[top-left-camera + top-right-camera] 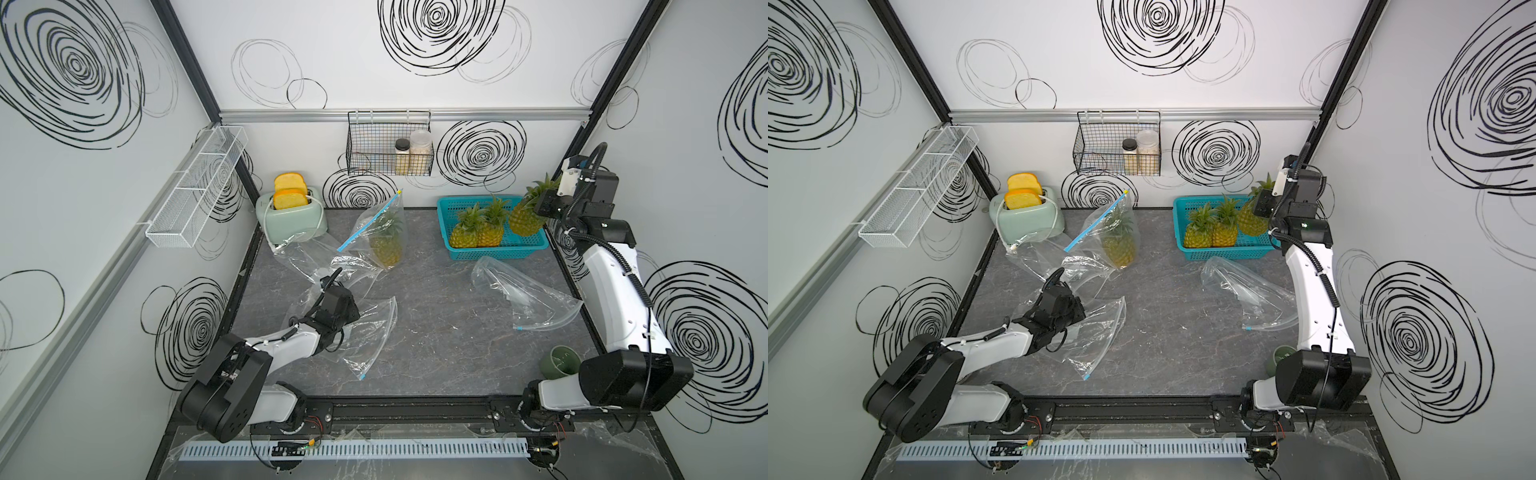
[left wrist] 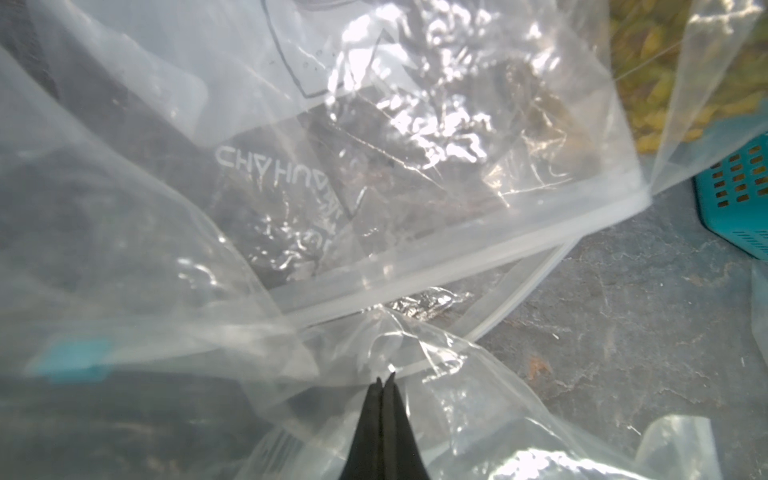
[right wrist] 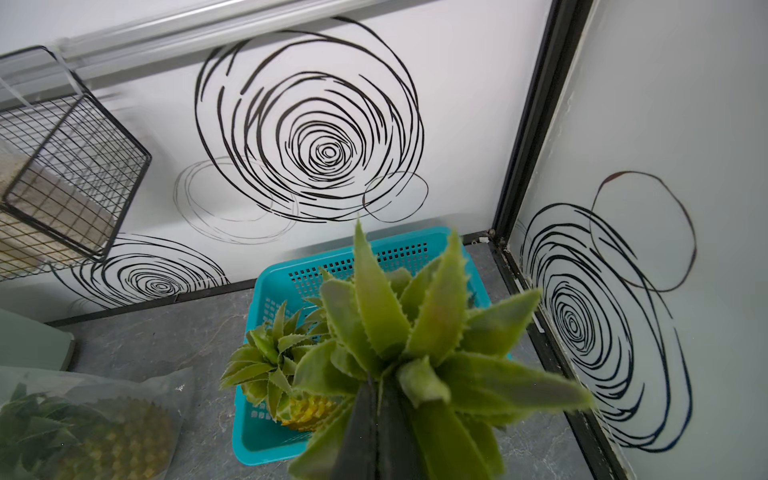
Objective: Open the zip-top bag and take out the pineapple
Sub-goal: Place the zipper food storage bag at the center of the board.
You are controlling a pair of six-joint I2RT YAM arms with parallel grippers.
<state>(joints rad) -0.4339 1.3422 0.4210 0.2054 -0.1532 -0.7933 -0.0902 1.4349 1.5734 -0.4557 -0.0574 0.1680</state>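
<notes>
our right gripper (image 3: 376, 388), jaws pinching the crown, holds a freed pineapple (image 1: 524, 216) over the teal basket (image 1: 498, 251) at upper right. our left gripper (image 2: 384, 379) pinches an empty bag (image 2: 449, 361). we judge only the set-down remains.

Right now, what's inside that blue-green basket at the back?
Two pineapples stand inside the basket. The right hand grips a third pineapple by its leaves over it. The basket floor beneath them is partly bare.
</notes>
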